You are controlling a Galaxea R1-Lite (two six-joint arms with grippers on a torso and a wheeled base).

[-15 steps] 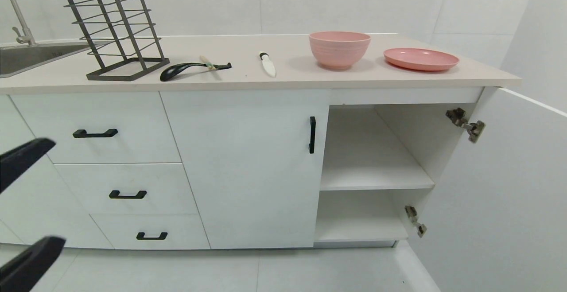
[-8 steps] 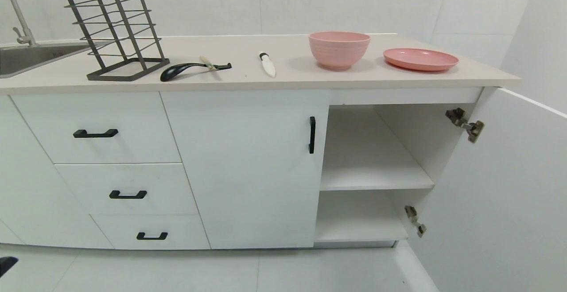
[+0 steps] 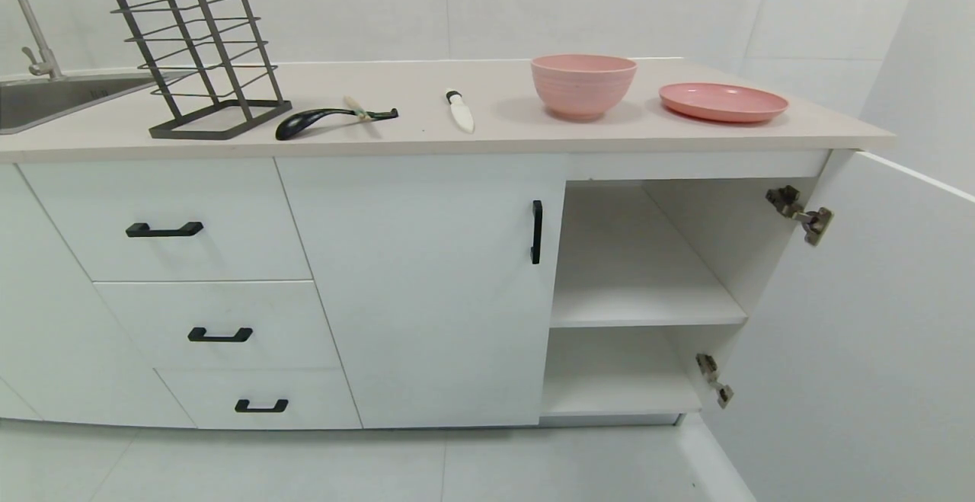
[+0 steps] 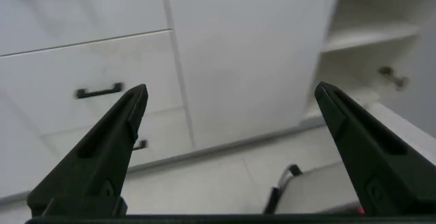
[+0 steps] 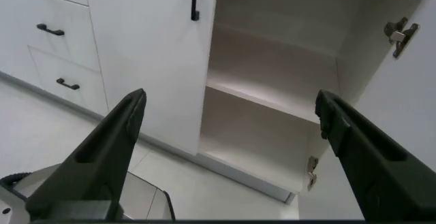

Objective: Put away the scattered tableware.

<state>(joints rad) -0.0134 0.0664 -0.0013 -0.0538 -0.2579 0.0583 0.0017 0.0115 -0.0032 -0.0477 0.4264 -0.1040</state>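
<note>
On the beige countertop (image 3: 426, 136) stand a pink bowl (image 3: 583, 84) and, to its right, a pink plate (image 3: 723, 100). Left of the bowl lie a white knife (image 3: 459, 111), a black spoon (image 3: 320, 119) and a small wooden-handled utensil (image 3: 357, 110). My left gripper (image 4: 230, 94) hangs open low before the drawers, nothing between its fingers. My right gripper (image 5: 231, 101) is open in front of the open cabinet (image 5: 272, 74), also holding nothing.
A black wire rack (image 3: 194, 45) stands at the counter's left, beside a sink (image 3: 46, 98) with a faucet. Below are three drawers (image 3: 164, 229), a closed door (image 3: 537, 231) and the open cabinet's two bare shelves (image 3: 640, 289); its door (image 3: 876, 319) swings out at the right.
The left gripper's black fingers, seen at the head view's left edge a second ago, have dropped out of that view. The tableware has not moved.
</note>
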